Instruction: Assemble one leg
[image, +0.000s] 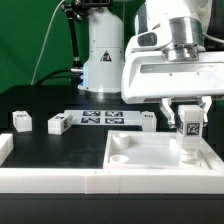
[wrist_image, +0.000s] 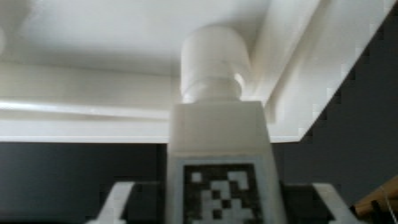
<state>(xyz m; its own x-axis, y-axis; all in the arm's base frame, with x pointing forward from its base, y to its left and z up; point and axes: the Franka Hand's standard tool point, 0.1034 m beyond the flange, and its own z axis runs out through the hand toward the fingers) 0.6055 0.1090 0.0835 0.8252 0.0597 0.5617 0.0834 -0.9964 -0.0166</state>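
While the gripper (image: 188, 115) is clamped on the leg (image: 188, 138), holding it upright at a corner socket of the square tabletop (image: 150, 166) on the exterior view's right, we'd worry about tilt: an off-centre peg (wrist_image: 214, 60) could jam on the socket rim or twist in the grip. Spare legs (image: 57, 124) and the marker board (image: 100, 118) sit further back, nothing blocking.

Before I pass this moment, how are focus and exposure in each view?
Exterior view: fairly sharp, evenly lit; the leg in the gripper reads clearly, the large white square piece looks slightly washed out. Wrist view: soft and blurred; its tag is smeared, white surfaces glare.
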